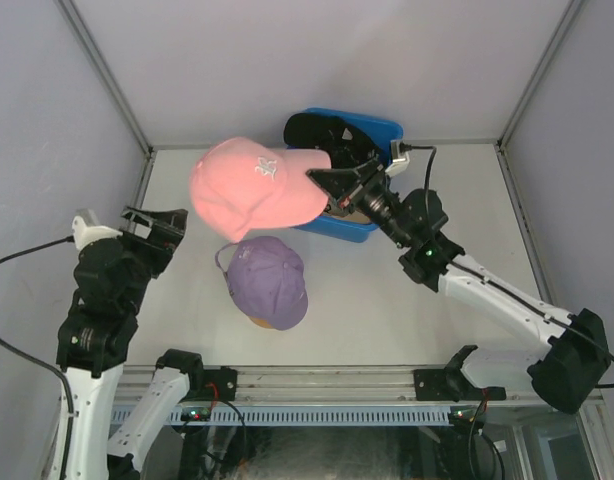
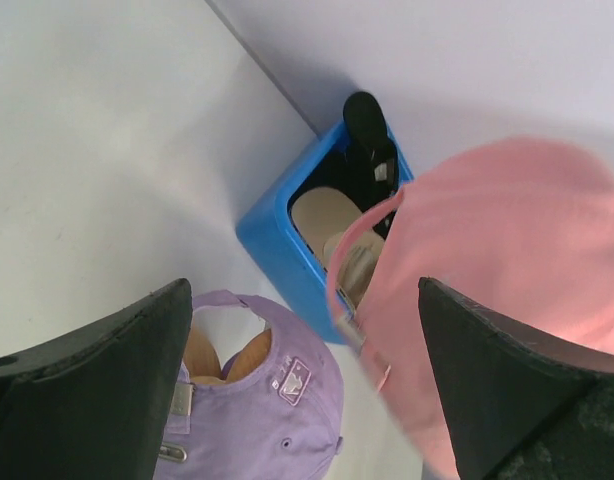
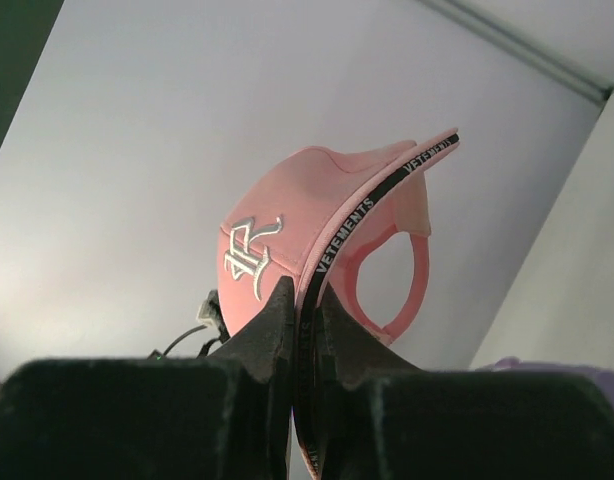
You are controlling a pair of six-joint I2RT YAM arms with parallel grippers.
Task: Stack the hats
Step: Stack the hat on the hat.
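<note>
A pink hat (image 1: 249,188) with a white emblem hangs in the air between the blue bin and the left arm. My right gripper (image 1: 322,179) is shut on the edge of its brim (image 3: 309,290). Below it, a lavender hat (image 1: 269,281) sits on a brown hat on the table. A black hat (image 1: 317,130) rests in the blue bin (image 1: 357,228). My left gripper (image 1: 159,222) stands open to the left of the pink hat, nothing between its fingers (image 2: 107,380); the lavender hat (image 2: 257,420) and pink hat (image 2: 497,260) show beyond them.
The blue bin (image 2: 277,230) stands at the back centre against the rear wall and holds tan fabric (image 2: 322,215) as well. Enclosure walls and metal posts bound the white table (image 1: 467,200) on three sides. Cables run from both wrists.
</note>
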